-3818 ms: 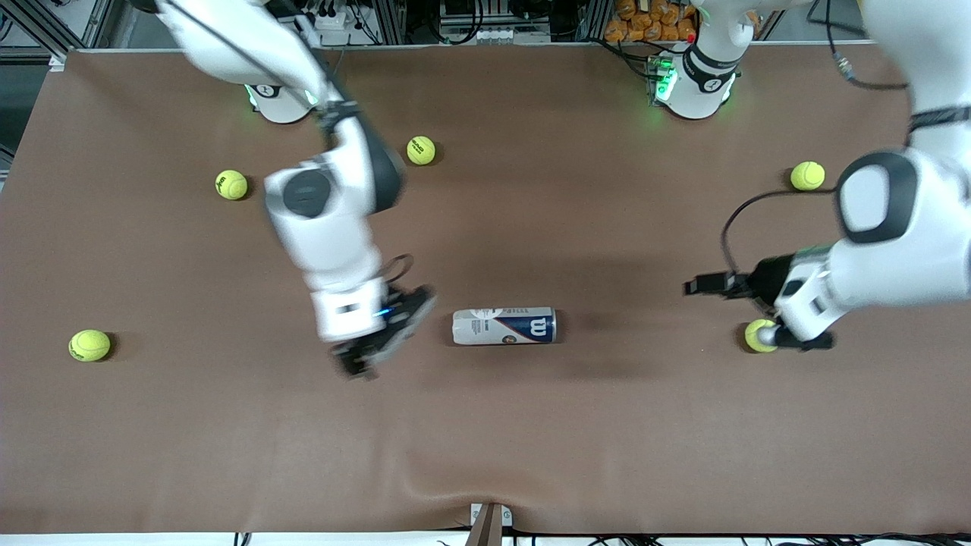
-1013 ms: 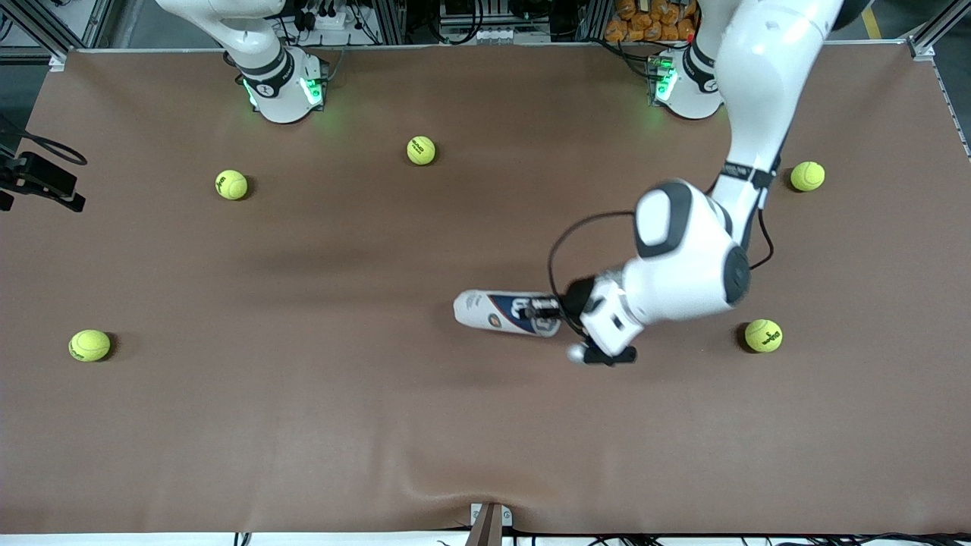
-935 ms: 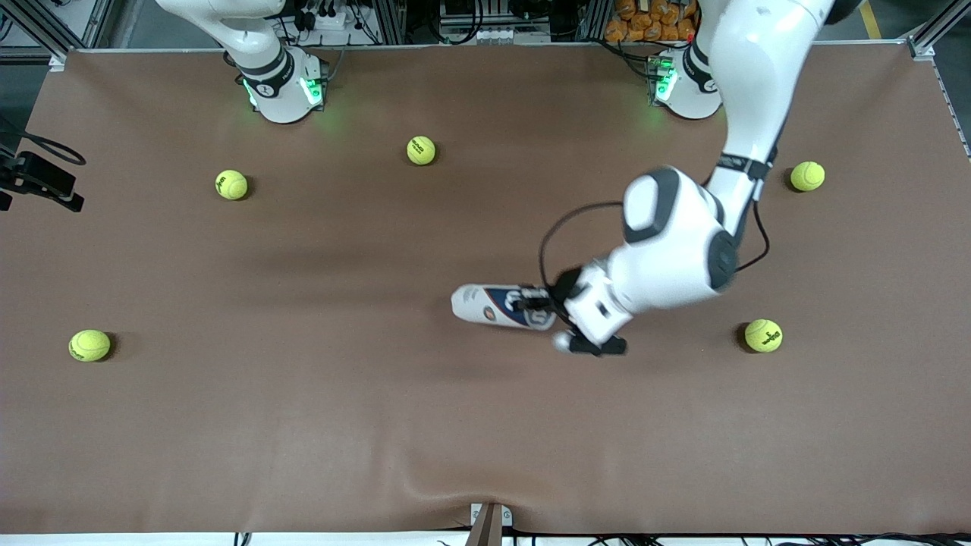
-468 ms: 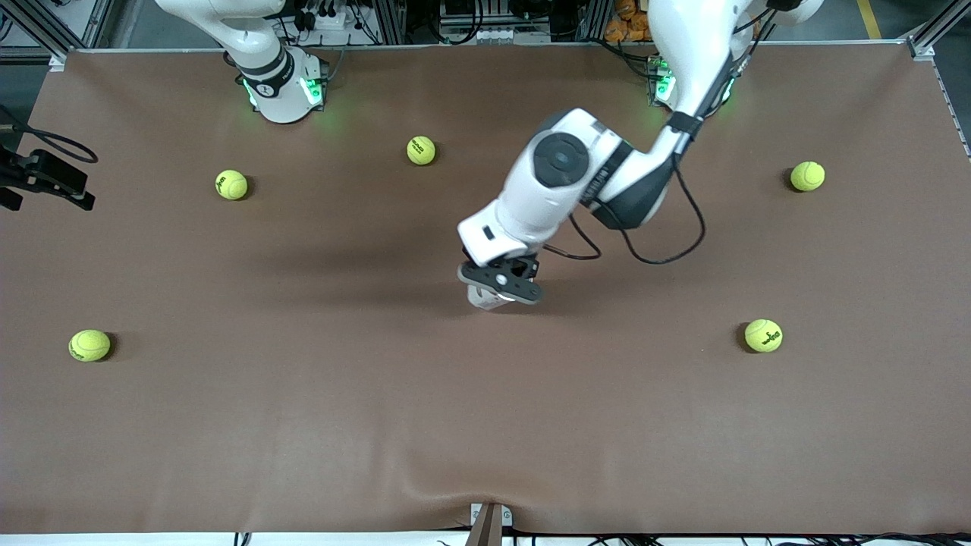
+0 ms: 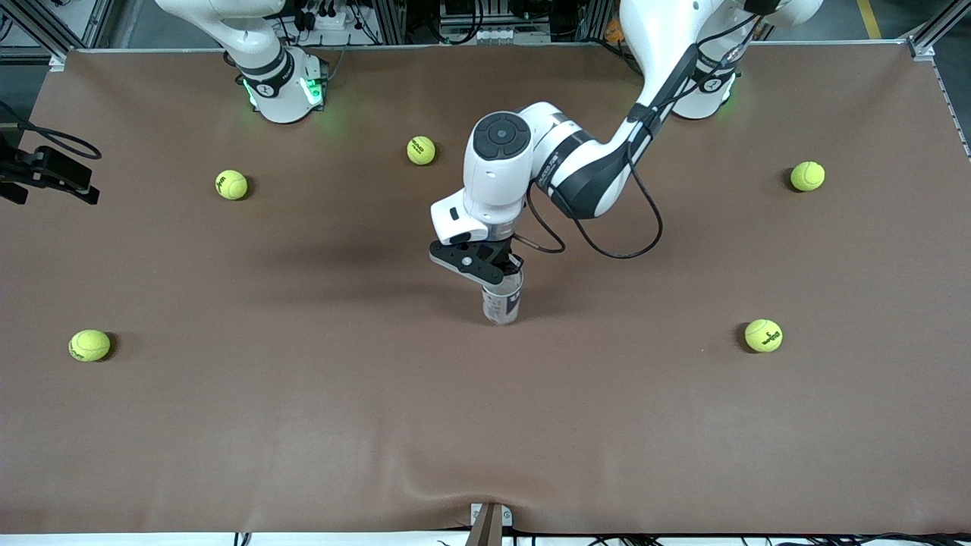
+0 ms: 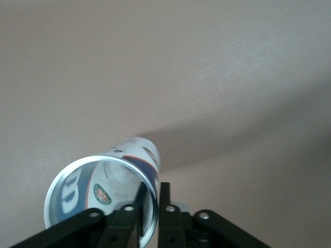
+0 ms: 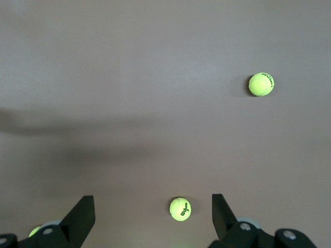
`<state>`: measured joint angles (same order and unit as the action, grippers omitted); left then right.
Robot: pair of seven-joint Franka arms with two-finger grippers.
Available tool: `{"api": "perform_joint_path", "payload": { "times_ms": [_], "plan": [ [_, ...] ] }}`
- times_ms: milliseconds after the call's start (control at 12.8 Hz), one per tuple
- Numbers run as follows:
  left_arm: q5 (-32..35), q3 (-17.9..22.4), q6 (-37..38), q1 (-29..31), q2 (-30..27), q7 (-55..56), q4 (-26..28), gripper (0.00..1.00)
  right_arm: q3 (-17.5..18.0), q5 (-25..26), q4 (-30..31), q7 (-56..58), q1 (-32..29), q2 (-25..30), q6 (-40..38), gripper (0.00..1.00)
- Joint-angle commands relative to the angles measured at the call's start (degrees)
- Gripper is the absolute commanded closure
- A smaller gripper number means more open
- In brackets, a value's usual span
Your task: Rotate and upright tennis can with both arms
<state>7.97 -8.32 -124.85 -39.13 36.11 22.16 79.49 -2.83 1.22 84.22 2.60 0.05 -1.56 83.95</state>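
The slim clear-plastic tennis can with its white and navy label stands upright, or nearly so, mid-tabletop. The uprighting step looks about finished; next, I judge, comes a gentle release straight up without tipping it. The left gripper pinches the silvery rim (one finger inside, one outside). The right gripper, spread wide and empty, waits over yellow-green tennis balls.

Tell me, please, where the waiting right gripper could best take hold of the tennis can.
Probably the bare label wall of the tennis can, from the side, below the rim. The can stands upright, and the left gripper already pinches its open silvery rim from above. The right gripper waits open at the table's edge.
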Motion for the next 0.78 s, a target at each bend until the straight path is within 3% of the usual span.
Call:
{"api": "perform_joint_path", "payload": {
  "times_ms": [0, 234, 390, 701],
  "plan": [
    [1.34, 0.59, -0.22, -0.07, 0.2, 0.16, -1.45, 0.0, 0.02, 0.1, 0.07, -1.19, -0.22, 0.59, -0.54, 0.0],
    [0.91, 0.5, 1.96, 1.06, -4.62, 0.16, -1.27, 0.0, 0.02, 0.1, 0.07, -1.19, 0.12, 0.41, -0.02, 0.0],
    [0.12, 0.15, 8.01, 4.83, -9.71, -0.19, -1.27, 0.0, 0.02, 0.1, 0.07, -1.1, 0.13, 0.24, -0.1, 0.0],
    [-4.9, 0.06, 21.46, 18.79, -20.62, -0.72, -1.01, 0.0, 0.02, 0.1, 0.07, -1.1, 0.21, 0.15, -0.54, 0.0]
  ]
}}
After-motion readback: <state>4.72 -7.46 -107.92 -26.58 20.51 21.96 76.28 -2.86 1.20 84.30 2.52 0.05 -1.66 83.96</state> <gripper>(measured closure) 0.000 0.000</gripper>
